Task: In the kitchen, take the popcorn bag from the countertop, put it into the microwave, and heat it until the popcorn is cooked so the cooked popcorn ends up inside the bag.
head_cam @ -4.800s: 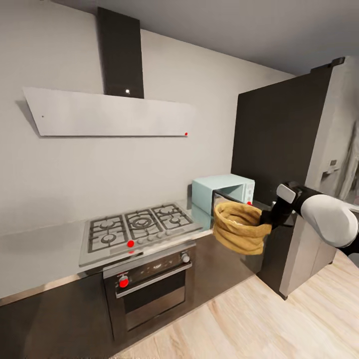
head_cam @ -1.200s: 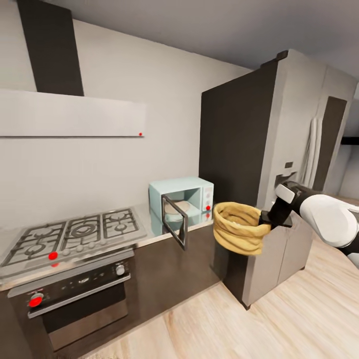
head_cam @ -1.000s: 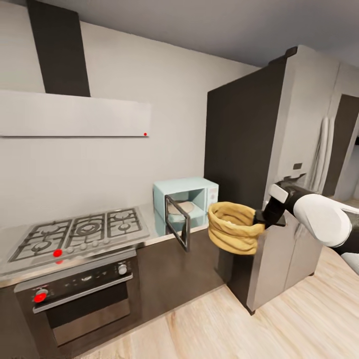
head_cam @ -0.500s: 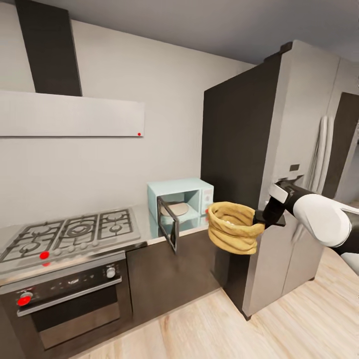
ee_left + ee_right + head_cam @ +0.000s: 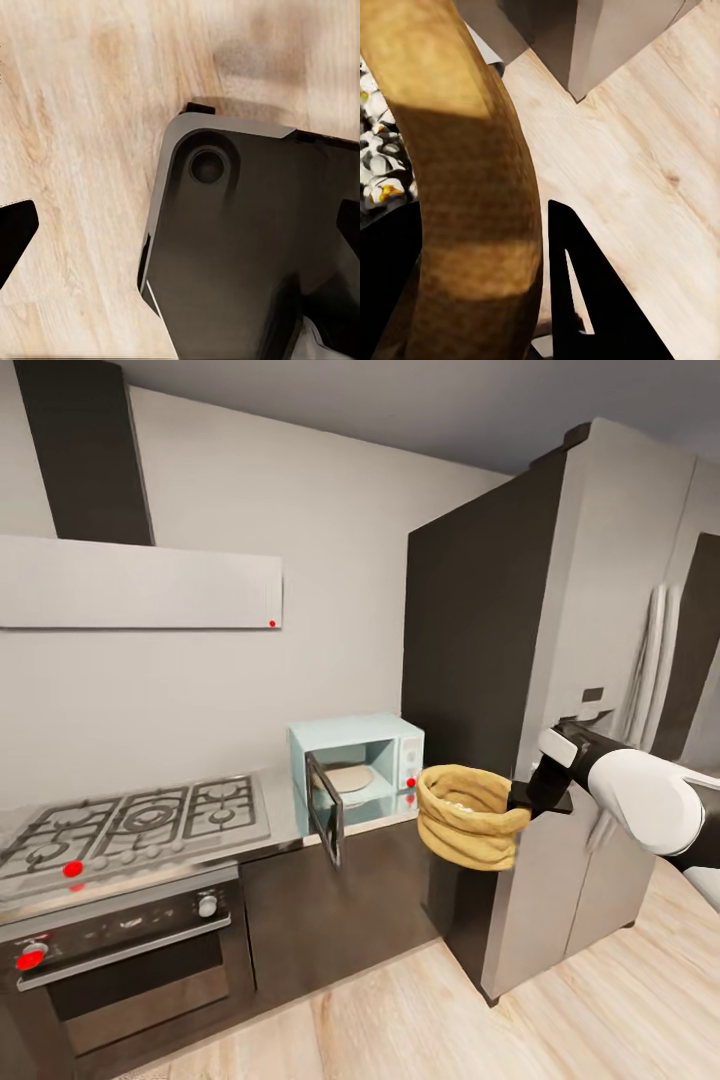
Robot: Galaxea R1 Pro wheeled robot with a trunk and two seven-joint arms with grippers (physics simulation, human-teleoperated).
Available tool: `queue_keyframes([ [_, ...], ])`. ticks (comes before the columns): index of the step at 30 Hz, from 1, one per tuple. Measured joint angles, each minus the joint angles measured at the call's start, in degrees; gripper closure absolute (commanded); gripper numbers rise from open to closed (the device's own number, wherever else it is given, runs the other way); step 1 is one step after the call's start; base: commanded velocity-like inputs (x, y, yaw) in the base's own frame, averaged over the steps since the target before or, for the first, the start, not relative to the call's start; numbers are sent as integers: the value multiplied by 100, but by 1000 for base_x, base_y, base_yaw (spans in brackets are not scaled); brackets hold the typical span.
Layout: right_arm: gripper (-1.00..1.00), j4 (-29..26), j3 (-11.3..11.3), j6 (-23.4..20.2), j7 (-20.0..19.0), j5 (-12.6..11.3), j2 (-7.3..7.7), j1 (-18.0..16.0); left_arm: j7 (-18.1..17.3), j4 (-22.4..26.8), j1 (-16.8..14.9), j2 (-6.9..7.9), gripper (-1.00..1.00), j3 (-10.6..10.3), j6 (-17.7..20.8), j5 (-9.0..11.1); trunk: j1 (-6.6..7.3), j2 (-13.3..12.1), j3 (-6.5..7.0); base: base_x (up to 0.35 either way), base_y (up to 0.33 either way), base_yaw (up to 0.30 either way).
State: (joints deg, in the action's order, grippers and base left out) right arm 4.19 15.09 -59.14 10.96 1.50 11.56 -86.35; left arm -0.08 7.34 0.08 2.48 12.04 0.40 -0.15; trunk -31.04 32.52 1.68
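The view has swung nearer the microwave [image 5: 357,768] — door open, right gripper [image 5: 522,801] still pinching the popcorn bag [image 5: 466,828]; insertion comes next.

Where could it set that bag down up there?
Inside the microwave, whose door hangs open; a pale plate lies there. A narrow counter strip between hob and microwave is bare. The hob is crowded with grates. The right pincer holds the bag.
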Motion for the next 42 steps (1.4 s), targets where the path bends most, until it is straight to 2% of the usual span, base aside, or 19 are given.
queue_keyframes([
  [16, 100, 0, 3, 0, -3, -4, -26, 0, 0, 0, 0, -2, -100, 4, 0, -1, 1, 0, -94, 18, -12, 228],
  [27, 100, 1, -1, 7, -2, -1, -25, 0, 0, 0, 0, -9, -100, -3, 0, -1, 2, 0, -123, 218, -181, 37],
  [36, 100, 0, 2, 8, -1, -2, -25, 1, 0, 0, 0, -7, -100, 1, 0, 0, 0, -2, -186, 29, -25, 96],
  [42, 100, 1, 2, 8, -1, -3, -26, 2, 0, -5, 0, -9, -100, -3, 0, -1, 2, -4, -229, 140, -197, 114],
])
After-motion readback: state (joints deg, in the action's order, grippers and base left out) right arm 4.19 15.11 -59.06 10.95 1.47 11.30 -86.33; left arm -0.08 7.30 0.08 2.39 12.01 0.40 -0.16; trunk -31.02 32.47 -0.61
